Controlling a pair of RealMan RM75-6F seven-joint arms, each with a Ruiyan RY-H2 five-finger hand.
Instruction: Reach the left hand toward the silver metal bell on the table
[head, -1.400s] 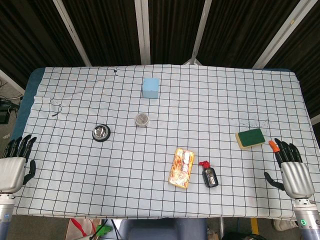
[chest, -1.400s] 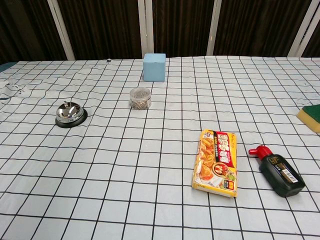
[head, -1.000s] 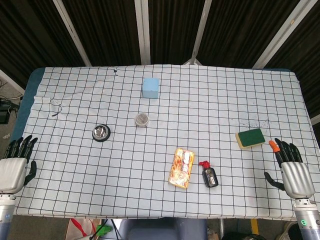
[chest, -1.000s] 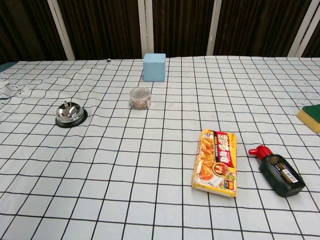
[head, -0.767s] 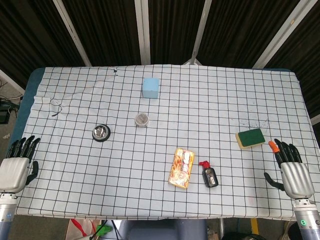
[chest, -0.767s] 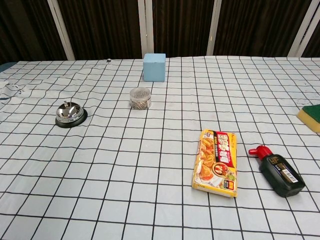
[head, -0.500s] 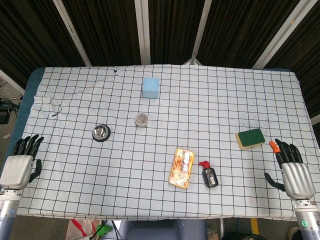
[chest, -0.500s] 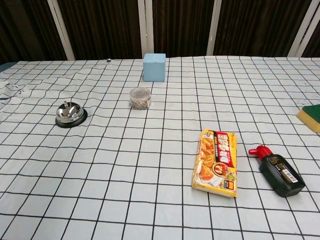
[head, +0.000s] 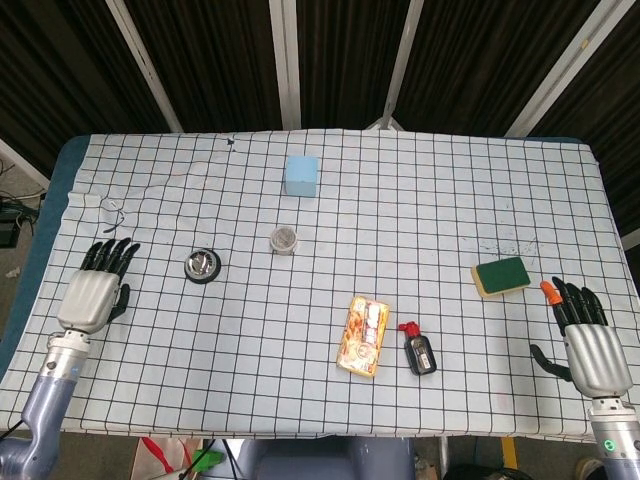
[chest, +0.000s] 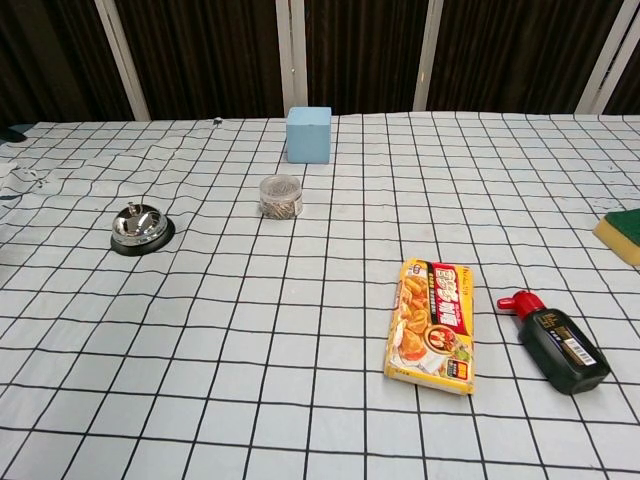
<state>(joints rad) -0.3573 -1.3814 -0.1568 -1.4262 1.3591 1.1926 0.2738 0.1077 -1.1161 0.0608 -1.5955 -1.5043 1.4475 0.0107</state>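
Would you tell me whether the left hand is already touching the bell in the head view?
No, the left hand is open above the cloth well short of the bell, with bare squares between them.

Bell (head: 202, 266) left of jar (head: 285, 239); left hand (head: 93, 291) left of bell, apart.

Lab: grid-cloth table (head: 450, 200), dark curtains (chest: 200, 50)

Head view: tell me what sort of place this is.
Probably a robot test bench, not a home: a table under a checked cloth, dark slatted panels behind, and unrelated props laid out apart, such as a bell and sponge.
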